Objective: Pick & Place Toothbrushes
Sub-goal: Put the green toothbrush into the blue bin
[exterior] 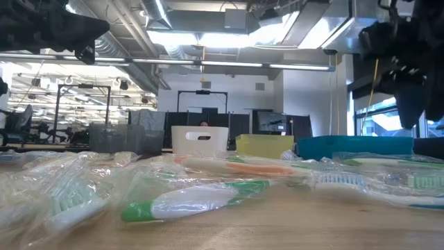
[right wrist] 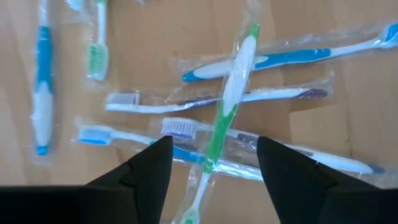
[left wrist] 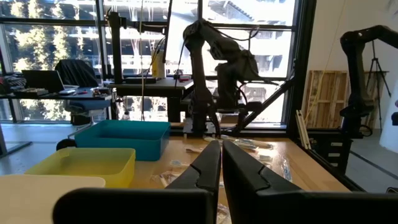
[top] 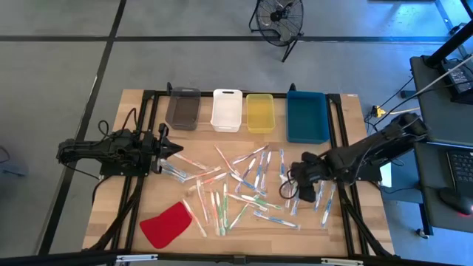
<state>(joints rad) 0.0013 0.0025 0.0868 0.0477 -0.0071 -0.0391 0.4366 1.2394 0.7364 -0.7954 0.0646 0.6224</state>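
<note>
Four rectangular plastic bins line the wooden table [top: 111, 214] at its 12 o'clock edge: a dark grey bin [top: 182, 108], a white bin [top: 226, 109], a yellow bin [top: 260, 112] and a larger teal bin [top: 307, 116]. A flat red cloth-like piece [top: 166, 224] lies near 7 o'clock.

The slim wrapped plastic toothbrushes [top: 244, 185] lie scattered across the table's middle, pointing every way and several crossing.

The right gripper [right wrist: 211, 155] hangs at 3 o'clock over the pile, fingers spread wide and holding nothing. Directly beneath it a green-and-white toothbrush [right wrist: 227, 93] lies across four others, its long axis running roughly between the fingers.

The left gripper [top: 177, 149] waits at 9 o'clock above the table, fingers pressed together and empty, aimed toward 3 o'clock.
</note>
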